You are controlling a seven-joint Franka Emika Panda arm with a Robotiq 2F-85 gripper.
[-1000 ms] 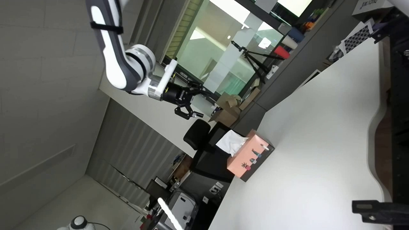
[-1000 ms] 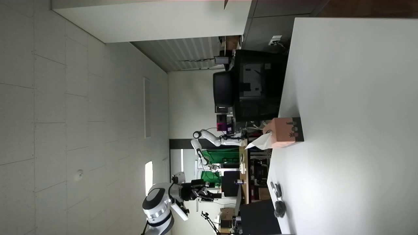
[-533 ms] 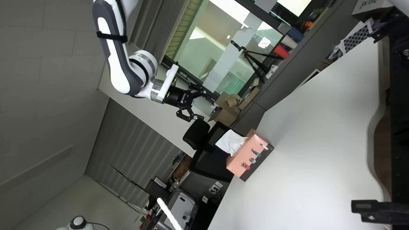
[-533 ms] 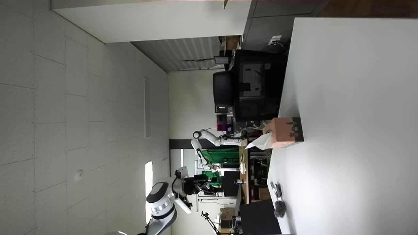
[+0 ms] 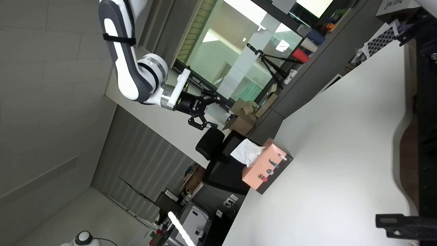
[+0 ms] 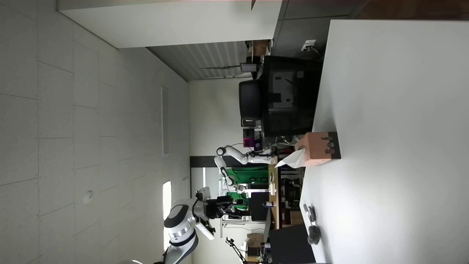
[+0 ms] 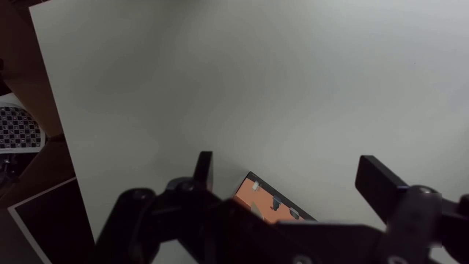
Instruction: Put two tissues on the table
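Table [image 5: 344, 147]: white, smooth and flat, filling much of the right side in both exterior views; in the wrist view it made up most of the background, with an edge slanting down the left.
Glass [image 5: 239, 51]: lit panes in a dark frame, beyond the table in an exterior view.
Arm [image 5: 126, 61]: white and dark grey, well above the table; it came in from the top edge of an exterior view.
Chair [image 6: 289, 97]: black, with a headrest and a mesh back, beyond the table's edge in both exterior views.
Tripod [image 5: 262, 56]: black, spread-legged, in front of the glass.
Box [image 5: 266, 167]: salmon-pink with a dark band at its foot, upright on the table; in both exterior views it covered part of the table's edge.
Gripper [image 7: 287, 168]: black, at the end of the arm, hanging in the air above the table; its fingers [image 7: 379, 185] stood wide apart, and in the wrist view it hid part of the box.
Tissue [image 5: 246, 152]: white, thin and folded, sticking up out of the opening in the box's top, apart from the gripper; in an exterior view it tapered to a tip.
Grey thing [image 6: 314, 234]: dark and fuzzy, at the table's edge in an exterior view; what it was could not be told.
Plants [image 5: 273, 164]: small potted ones printed along the box's side, one in a reddish pot.
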